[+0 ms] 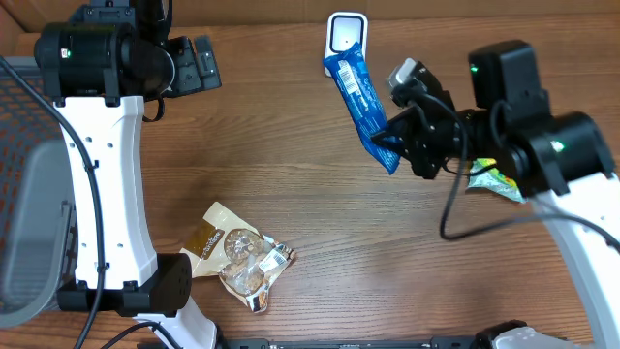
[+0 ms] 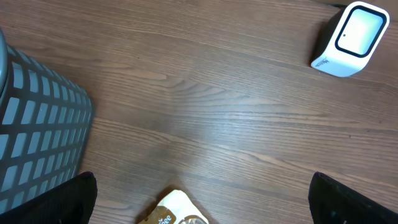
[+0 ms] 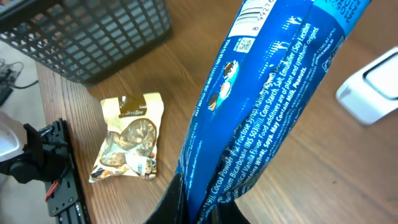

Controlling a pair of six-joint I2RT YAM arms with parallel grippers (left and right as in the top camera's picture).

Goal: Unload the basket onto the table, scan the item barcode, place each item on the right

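Right fingers (image 3: pixel 168 211) clench the blue packet (image 1: pixel 360 97) by its tail, length pointing at the scanner (image 1: pixel 346 34) (left gripper (image 1: pixel 201 64) gapes, farther off).

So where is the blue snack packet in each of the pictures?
Overhead: blue packet upper middle, next to the white scanner.
Left wrist: not in it; white scanner top right.
Right wrist: blue packet fills the middle; white scanner at right edge.
Shared landmark: the white scanner.

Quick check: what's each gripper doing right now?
Left gripper: open, holding nothing.
Right gripper: shut on the blue snack packet, whose far end is by the white scanner.
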